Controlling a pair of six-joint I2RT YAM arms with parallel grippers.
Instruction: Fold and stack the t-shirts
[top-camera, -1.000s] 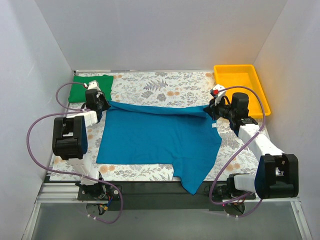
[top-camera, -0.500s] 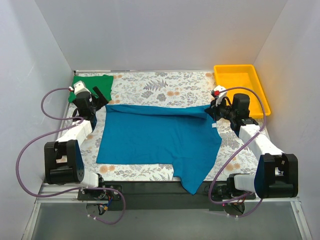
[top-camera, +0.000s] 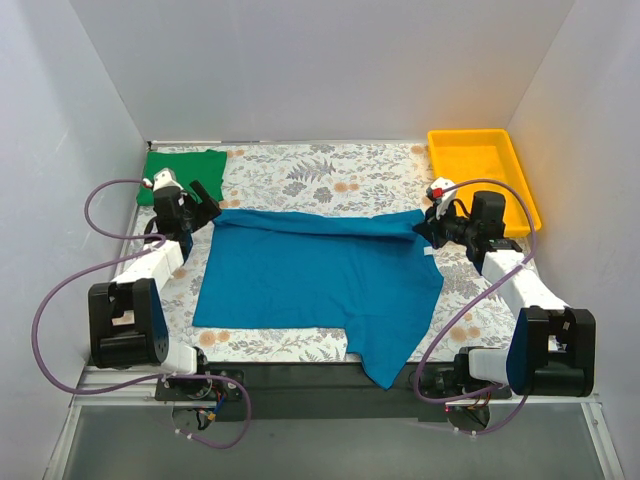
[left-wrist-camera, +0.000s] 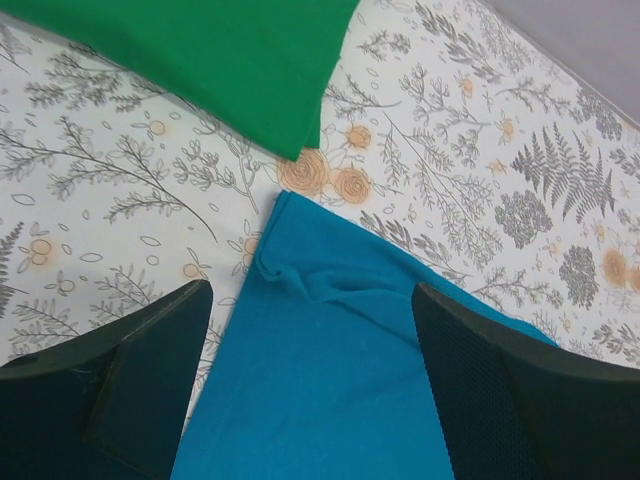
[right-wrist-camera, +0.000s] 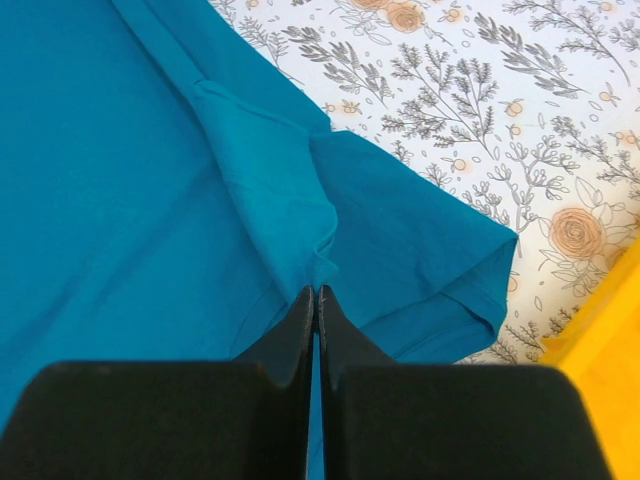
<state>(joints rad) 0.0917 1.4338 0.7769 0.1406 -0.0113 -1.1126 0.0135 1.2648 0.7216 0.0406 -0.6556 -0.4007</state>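
The teal-blue t-shirt (top-camera: 320, 275) lies spread over the middle of the flowered cloth, its far edge folded over toward me. Its near right part hangs past the table's front edge. My left gripper (top-camera: 203, 200) hovers open just above the shirt's far left corner, and the wrist view shows teal cloth (left-wrist-camera: 330, 400) lying loose between the spread fingers (left-wrist-camera: 150, 380). My right gripper (top-camera: 422, 228) is shut on a pinched ridge of the shirt (right-wrist-camera: 130, 200) at its far right corner (right-wrist-camera: 317, 290). The green t-shirt (top-camera: 185, 170) lies folded at the far left (left-wrist-camera: 200, 60).
A yellow tray (top-camera: 478, 155) stands at the far right corner, just beyond my right gripper, and its edge shows in the right wrist view (right-wrist-camera: 610, 380). White walls close in the table on three sides. Purple cables loop beside both arms.
My left gripper has opened, let go of the teal shirt's far left corner and drawn back to the left. The right gripper has shifted only slightly, still shut on the cloth.
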